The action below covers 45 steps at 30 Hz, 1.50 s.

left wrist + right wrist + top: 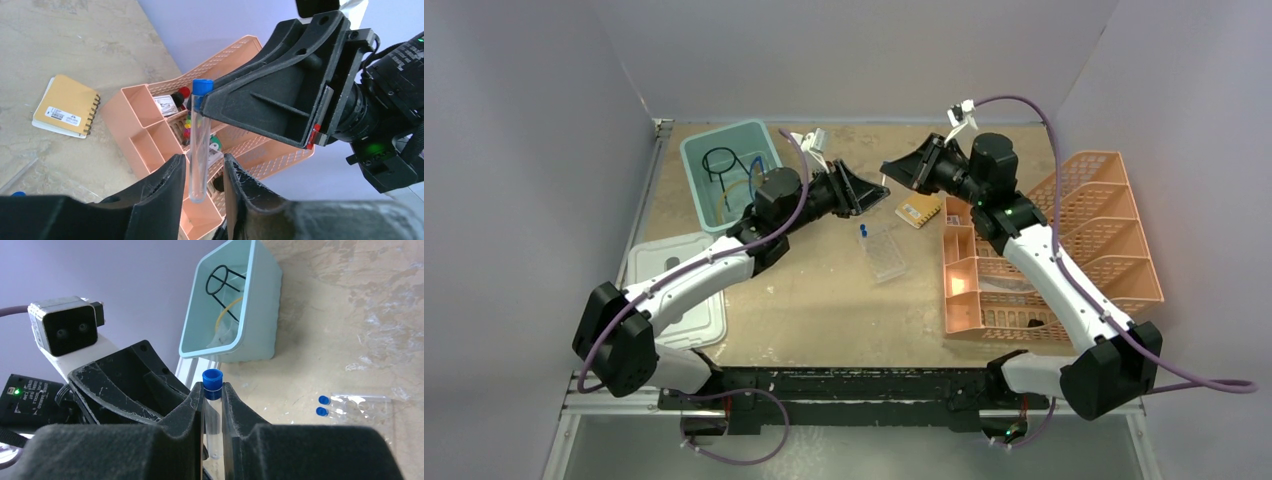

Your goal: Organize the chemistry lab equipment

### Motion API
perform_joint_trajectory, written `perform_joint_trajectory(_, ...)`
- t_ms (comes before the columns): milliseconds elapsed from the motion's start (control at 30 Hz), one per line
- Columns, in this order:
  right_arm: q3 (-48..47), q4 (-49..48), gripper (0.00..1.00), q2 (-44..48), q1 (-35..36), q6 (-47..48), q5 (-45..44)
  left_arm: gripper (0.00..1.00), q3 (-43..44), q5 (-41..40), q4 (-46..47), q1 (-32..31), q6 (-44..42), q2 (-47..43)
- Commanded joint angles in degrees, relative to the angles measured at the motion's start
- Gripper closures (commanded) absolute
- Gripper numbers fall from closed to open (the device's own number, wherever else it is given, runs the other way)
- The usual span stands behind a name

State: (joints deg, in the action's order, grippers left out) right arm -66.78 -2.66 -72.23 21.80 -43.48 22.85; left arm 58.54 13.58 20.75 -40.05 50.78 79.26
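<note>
From above, the left jaws and the right jaws meet tip to tip over the back middle of the counter (824,310); how far each stands open cannot be told here. Just in front of them the clear rack (887,256) lies flat, with blue caps at its far end. A spiral notebook (918,211) lies just right of the meeting point. The orange mesh tray (1104,200) stands at the right. At the left are the teal tub (694,180) and, nearer, its white lid (674,270).

In the left wrist view, a blue-capped tube (200,145) stands upright between the left fingers (165,185). A narrow gap shows on each side, so these jaws are not closed on it. The right jaws come in from the upper right and reach the tube just under its cap. Behind, the tray compartments hold small coloured items. The notebook has a white barcode label, too small to read.

In the right wrist view, the right jaws are pressed on the tube, and its cap stands just above the fingers (240,415). The tub behind holds the black wire ring tripod (220,281) and amber tubing (229,307). No writing can be read.
</note>
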Motion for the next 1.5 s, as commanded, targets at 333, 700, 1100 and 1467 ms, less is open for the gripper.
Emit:
perform_joint_trajectory(333,0.5,-3.0,0.84,3.5,0.0,-4.4,4.2,1.0,7.0,5.6,-5.9,-0.4,-13.6,0.0)
perform_joint_trajectory(700,-8.8,15.6,0.56,-1.5,-0.2,-1.0,10.7,1.0,14.4,13.2,-26.5,0.0,-36.1,0.0)
perform_joint_trajectory(1100,-12.0,27.3,0.63,-1.6,-1.2,3.4,16.1,1.0,22.6,22.6,-44.5,2.1,-50.4,3.0)
perform_joint_trajectory(1467,-12.7,26.2,0.71,-3.4,-2.0,3.3,19.0,1.0,23.3,26.9,-44.6,4.5,-50.5,3.5)
